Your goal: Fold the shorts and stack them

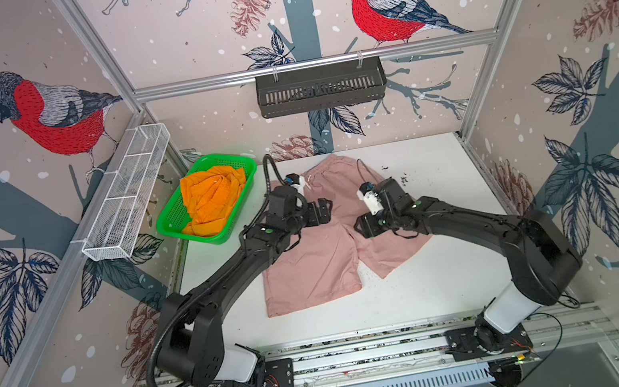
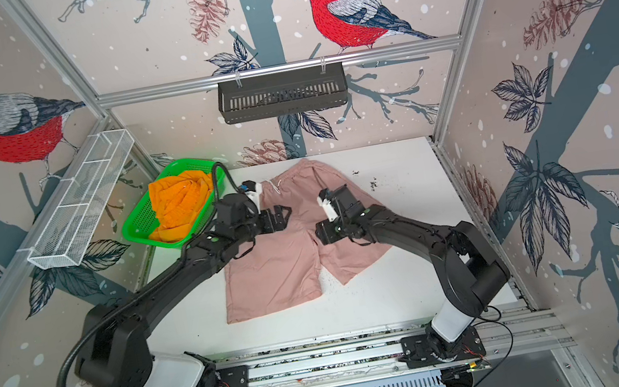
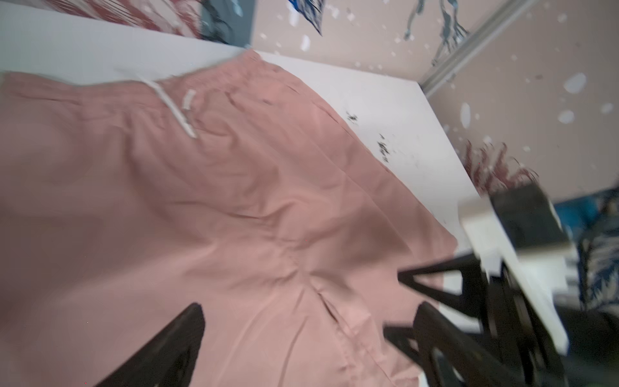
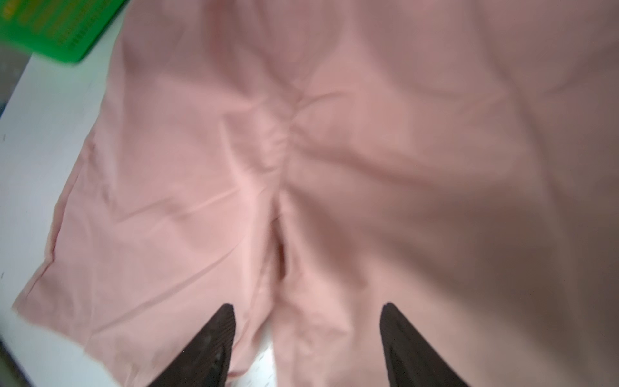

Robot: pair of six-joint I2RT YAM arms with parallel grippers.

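The dusty pink fabric shorts (image 1: 311, 270) lie flat and unfolded on the white tabletop (image 1: 439, 279), waistband at the far side. Over their middle, the left gripper (image 1: 326, 209) and the right gripper (image 1: 361, 227) face each other, jaws apart, gripping nothing. Farther back on the left, the crumpled bright orange shorts (image 1: 208, 202) lie in the green plastic mesh basket (image 1: 174, 224).

The white table (image 1: 439, 279) had 2 things lying on it. The pink shorts (image 1: 311, 270) lay spread out flat in the middle. The green basket (image 1: 218, 239) sat at the far left corner. Small dark specks (image 1: 405, 178) dotted the far right part.
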